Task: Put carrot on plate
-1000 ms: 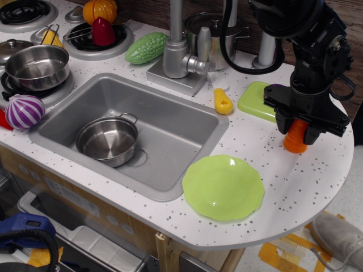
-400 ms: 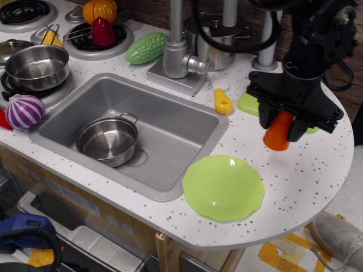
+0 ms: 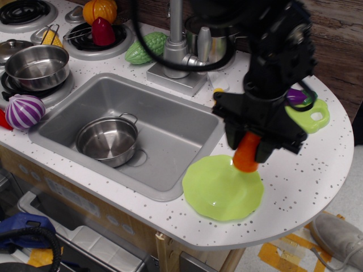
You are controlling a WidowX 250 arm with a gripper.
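My gripper (image 3: 249, 148) is shut on the carrot (image 3: 246, 158), a bright orange cone whose lower end shows below the black fingers. It hangs just above the far edge of the round light-green plate (image 3: 218, 192), which lies on the white speckled counter right of the sink. The carrot's upper part is hidden by the gripper.
The grey sink (image 3: 170, 136) holds a small steel pot (image 3: 107, 140). The faucet (image 3: 177, 51) stands behind it. A light-green cutting board (image 3: 309, 115) with a purple piece (image 3: 295, 95) lies at the back right. A steel pan (image 3: 36, 66), striped purple toy (image 3: 24, 111) and green gourd (image 3: 145, 47) sit left.
The gripper has lifted the carrot off the counter at the right and carried it left and forward, from beside the cutting board to above the plate's far edge.
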